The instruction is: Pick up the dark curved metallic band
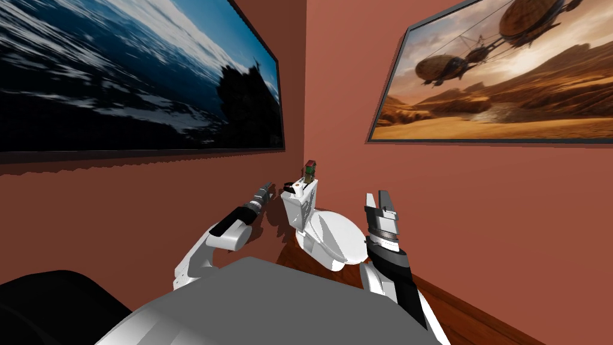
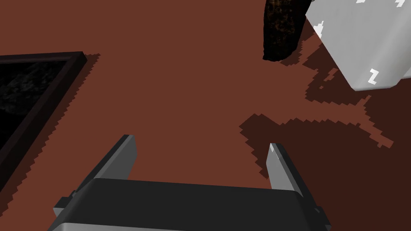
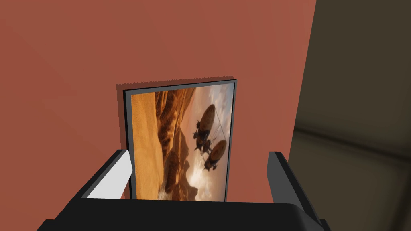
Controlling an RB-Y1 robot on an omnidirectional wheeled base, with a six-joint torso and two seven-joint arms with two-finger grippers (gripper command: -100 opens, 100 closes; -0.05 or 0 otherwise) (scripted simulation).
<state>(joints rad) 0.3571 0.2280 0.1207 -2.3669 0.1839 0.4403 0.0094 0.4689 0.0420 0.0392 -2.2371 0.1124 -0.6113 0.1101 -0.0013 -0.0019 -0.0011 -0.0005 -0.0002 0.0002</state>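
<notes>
— How did the left fingers (image 2: 120, 158) stand?

— Wide apart and empty, with only the red-brown wall (image 2: 180, 92) showing between them.

— And the dark curved band (image 2: 281, 30)?

— In the left wrist view it lay well ahead of the fingertips, off to one finger's side and just beside the corner of the white toilet tank (image 2: 361, 44). I could not tell whether it touched the tank.

— What did the head view add?

— There the band (image 1: 290, 189) was only a small dark mark on the tank's top edge, on the side nearest the left gripper (image 1: 265, 190). A small red and green object (image 1: 309, 169) stood further back on the tank. The toilet (image 1: 335, 239) sat in the corner.

— The arms?

— The left arm reached forward, its gripper aimed at the wall beside the tank. The right gripper (image 1: 378, 200) was raised beside the bowl, fingers spread and empty.
</notes>
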